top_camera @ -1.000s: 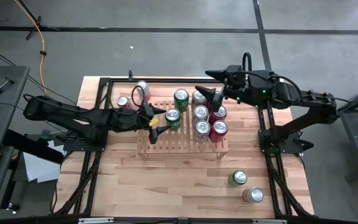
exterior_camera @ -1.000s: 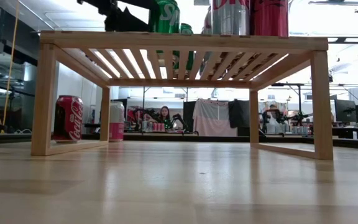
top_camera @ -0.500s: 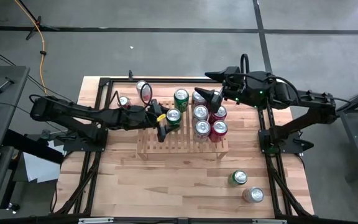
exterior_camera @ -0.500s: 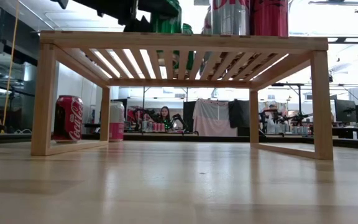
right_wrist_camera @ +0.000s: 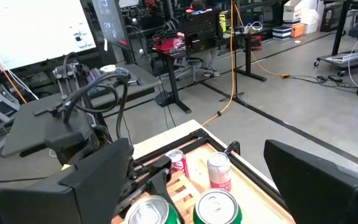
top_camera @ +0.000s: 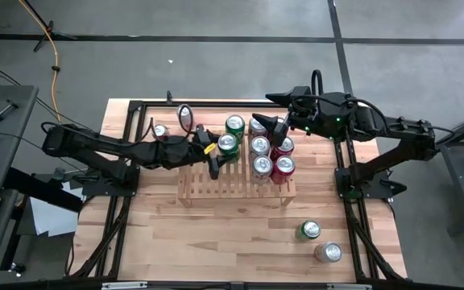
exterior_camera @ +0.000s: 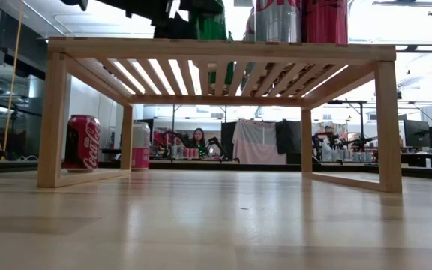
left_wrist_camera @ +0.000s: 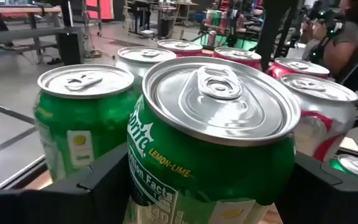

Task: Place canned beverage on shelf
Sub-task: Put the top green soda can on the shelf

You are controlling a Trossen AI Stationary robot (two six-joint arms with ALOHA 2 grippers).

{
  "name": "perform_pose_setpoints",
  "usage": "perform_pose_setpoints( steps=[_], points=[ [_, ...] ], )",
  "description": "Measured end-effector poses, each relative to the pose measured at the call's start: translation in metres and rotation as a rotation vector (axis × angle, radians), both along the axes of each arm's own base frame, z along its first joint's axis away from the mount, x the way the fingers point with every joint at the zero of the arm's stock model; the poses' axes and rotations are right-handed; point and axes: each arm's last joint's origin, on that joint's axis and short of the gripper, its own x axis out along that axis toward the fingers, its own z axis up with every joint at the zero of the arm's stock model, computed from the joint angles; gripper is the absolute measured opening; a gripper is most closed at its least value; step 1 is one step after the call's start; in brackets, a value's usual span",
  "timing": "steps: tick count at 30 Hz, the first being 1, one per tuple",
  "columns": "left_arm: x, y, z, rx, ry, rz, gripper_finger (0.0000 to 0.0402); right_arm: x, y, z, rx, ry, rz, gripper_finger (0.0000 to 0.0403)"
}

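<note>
The light wood slatted shelf (top_camera: 216, 189) stands mid-table and also shows in the low view (exterior_camera: 216, 49). It carries several green, silver and red cans. My left gripper (top_camera: 215, 151) reaches in from the table's left and is shut on a green Sprite can (top_camera: 227, 144) at the left of the can group; that can fills the left wrist view (left_wrist_camera: 210, 143). My right gripper (top_camera: 275, 126) is open and empty above the cans at the shelf's far right, its fingers wide apart in the right wrist view (right_wrist_camera: 197, 186). My left gripper holds the green can by its side wall (left_wrist_camera: 135, 180), below the rim, one finger (left_wrist_camera: 98, 186) on the far side and the other finger (left_wrist_camera: 328, 193) on the near side. The fingers come level from the table's left. The can stands upright; I cannot tell whether its base rests on the slats.
A second green can (top_camera: 234, 125) stands just behind the held one, with silver cans (top_camera: 260, 146) and red cans (top_camera: 283, 166) to its right. Two cans (top_camera: 161, 131) stand on the table left of the shelf. A green can (top_camera: 308, 230) and a silver can (top_camera: 327, 252) stand near right.
My left gripper has moved toward the table's right edge, closing in on the green can until the can sits between its fingers. In the last half second, gripper and can have shifted together a little to the right and toward the far edge.
</note>
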Motion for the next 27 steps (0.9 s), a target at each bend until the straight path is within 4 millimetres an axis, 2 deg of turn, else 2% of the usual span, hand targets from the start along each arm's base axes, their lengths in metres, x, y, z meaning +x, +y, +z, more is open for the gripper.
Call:
perform_pose_setpoints(
  steps=[8,11,27],
  points=[
    [0.029,-0.004,0.008,0.060,0.063,-0.099,0.0288,0.000,0.000,0.000,0.007,-0.003,-0.001,0.0358],
    [0.036,-0.004,0.003,0.068,0.141,-0.094,0.0288,0.000,0.000,0.000,0.010,-0.004,-0.002,0.0358],
    [0.031,0.001,0.005,0.049,0.191,0.073,0.0288,0.000,0.000,0.000,0.018,-0.006,0.005,0.0358]
  ],
)
